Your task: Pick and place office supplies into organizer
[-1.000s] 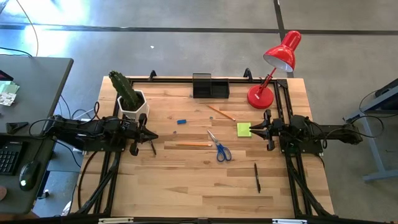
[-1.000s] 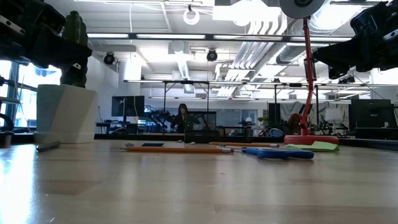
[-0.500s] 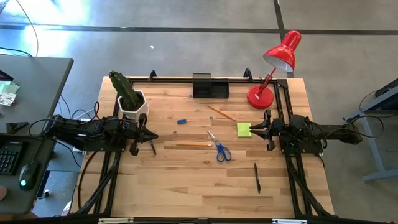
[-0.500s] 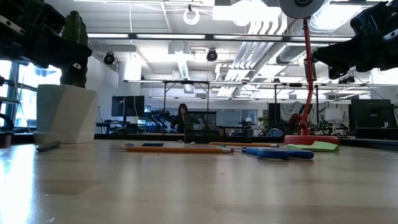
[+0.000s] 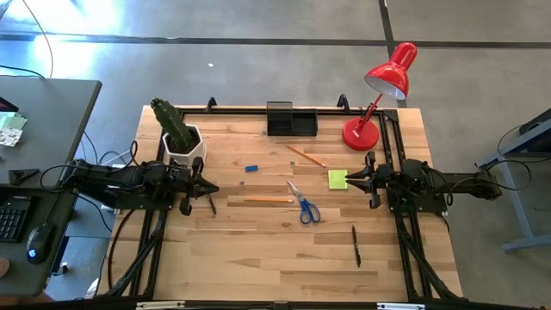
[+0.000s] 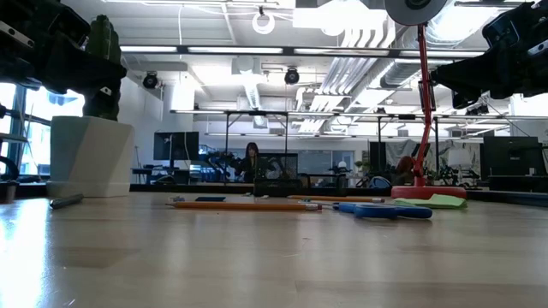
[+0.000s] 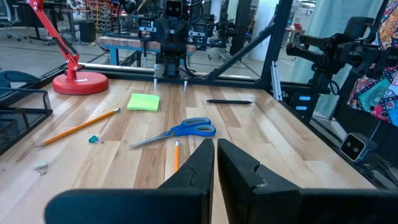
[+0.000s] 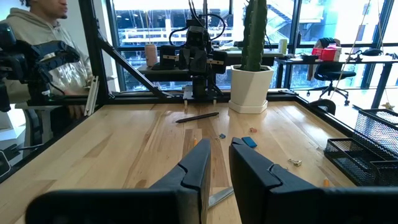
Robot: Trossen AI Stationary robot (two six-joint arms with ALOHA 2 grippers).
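My left gripper [image 5: 211,188] hovers at the table's left side, shut and empty [image 7: 216,144]. My right gripper [image 5: 351,178] hovers at the right side with a narrow gap between its fingers [image 8: 219,144], beside the yellow-green sticky pad [image 5: 337,179]. Flat on the wood between them lie blue-handled scissors [image 5: 303,204], one pencil [image 5: 268,200], a second pencil [image 5: 306,156], a small blue eraser [image 5: 251,168], a black pen [image 5: 355,245] and another pen [image 5: 211,204] by the left gripper. The black organizer [image 5: 291,119] stands at the far edge.
A white pot with a green cactus [image 5: 181,138] stands at the far left, close to my left arm. The red desk lamp [image 5: 379,95] stands at the far right. A person sits beyond the table [image 8: 43,37]. Mostly bare wood spans the near half.
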